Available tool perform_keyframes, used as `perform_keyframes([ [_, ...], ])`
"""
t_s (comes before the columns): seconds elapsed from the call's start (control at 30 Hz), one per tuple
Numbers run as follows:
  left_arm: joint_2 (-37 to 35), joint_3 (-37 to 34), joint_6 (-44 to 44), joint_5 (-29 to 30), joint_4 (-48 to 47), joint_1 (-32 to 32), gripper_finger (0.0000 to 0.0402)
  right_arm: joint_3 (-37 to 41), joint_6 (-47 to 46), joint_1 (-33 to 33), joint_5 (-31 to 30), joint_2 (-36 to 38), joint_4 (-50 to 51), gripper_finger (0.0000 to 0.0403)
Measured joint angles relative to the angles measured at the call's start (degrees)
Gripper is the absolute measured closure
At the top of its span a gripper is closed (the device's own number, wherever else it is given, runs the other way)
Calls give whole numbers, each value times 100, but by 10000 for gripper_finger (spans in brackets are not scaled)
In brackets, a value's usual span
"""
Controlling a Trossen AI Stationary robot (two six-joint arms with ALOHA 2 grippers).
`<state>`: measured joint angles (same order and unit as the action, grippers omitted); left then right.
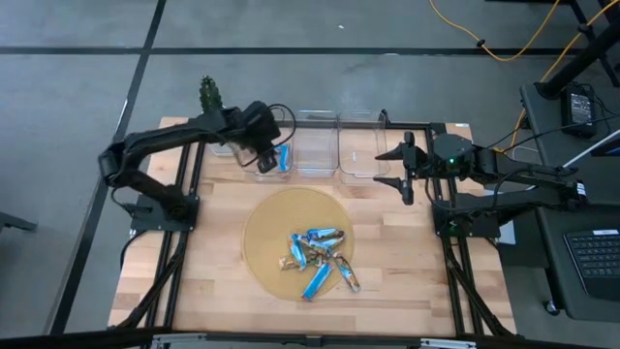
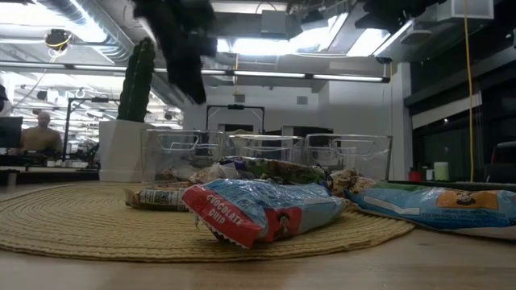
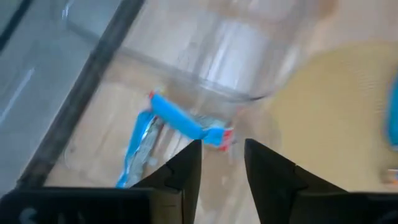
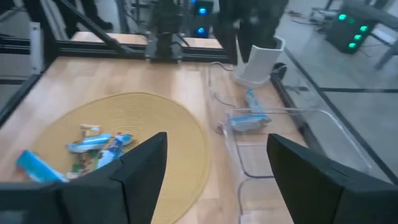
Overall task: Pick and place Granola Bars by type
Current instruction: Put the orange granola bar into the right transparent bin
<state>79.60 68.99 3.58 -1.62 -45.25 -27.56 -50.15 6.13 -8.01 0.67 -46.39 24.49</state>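
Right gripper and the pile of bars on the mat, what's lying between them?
Nothing: in the high view, only bare table and mat edge separate the right gripper, jaws open, from the bars. The clear bins sit off to the side.

Even overhead light, soft shadows on surface (image 1: 387, 262). Ceiling strip lights (image 2: 266, 75) glare in low view. Left wrist view motion-blurred; nearest wrapper (image 2: 258, 211) and background both soft.
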Motion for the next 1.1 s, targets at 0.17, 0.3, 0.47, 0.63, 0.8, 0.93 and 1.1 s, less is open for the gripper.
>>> perform_keyframes([
  [0.17,-567,2,-114,-202,2,757,289,0,5,0,89,0,-13,126],
  [0.3,-763,2,-397,35,3,1375,291,0,7,0,93,-43,-19,126],
  [0.47,-777,2,-645,639,13,1866,296,0,-11,159,301,-219,-17,126],
  [0.63,-777,-9,-907,1099,-2,2134,301,0,-26,626,542,-424,68,124],
  [0.8,-775,-9,-984,1255,-1,2237,306,-2,-690,1207,559,-669,234,102],
  [0.93,-775,-11,-901,1283,0,2233,310,-2,-1658,1735,575,-1000,501,77],
  [1.1,-775,-13,-802,1448,0,2220,313,-2,-2921,2443,947,-1607,422,64],
])
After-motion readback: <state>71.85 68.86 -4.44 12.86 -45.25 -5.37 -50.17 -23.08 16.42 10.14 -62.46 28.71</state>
